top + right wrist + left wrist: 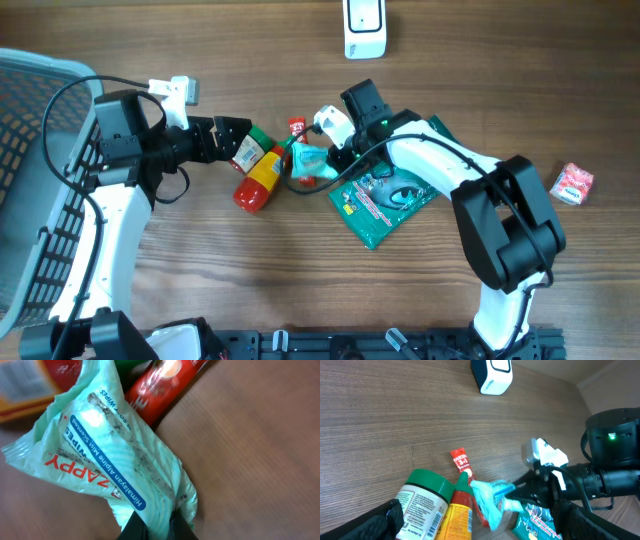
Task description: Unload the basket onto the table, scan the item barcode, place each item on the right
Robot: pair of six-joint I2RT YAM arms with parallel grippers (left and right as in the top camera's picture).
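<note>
Basket: grey mesh, stood at the far left edge of the surface, beside the left arm.
Left gripper: jaws stood fully apart and held nothing; it pointed at the jar and the bottle, which lay just ahead of its fingers.
Jar: green lid, white label with a barcode showing in the left wrist view; it lay on its side, touching the bottle.
Bottle: yellow label, red body, green nozzle; it lay on its side with the nozzle toward the wipes packet.
Red sachet: narrow, lay flat just beside the bottle's nozzle, partly under the wipes packet.
Wipes packet: pale green, crumpled, printed "ZAPPY"; it was near the middle of the surface between the bottle and the green pouch, pinched at one end by the right gripper. Whether it rested on the surface or was lifted could not be told.
Right gripper: closed tight on the packet's gathered end.
Scanner: white, stood at the far edge, well apart from the packet.
Green pouch: lay flat under the right arm.
Pink packet: lay alone at the far right.
</note>
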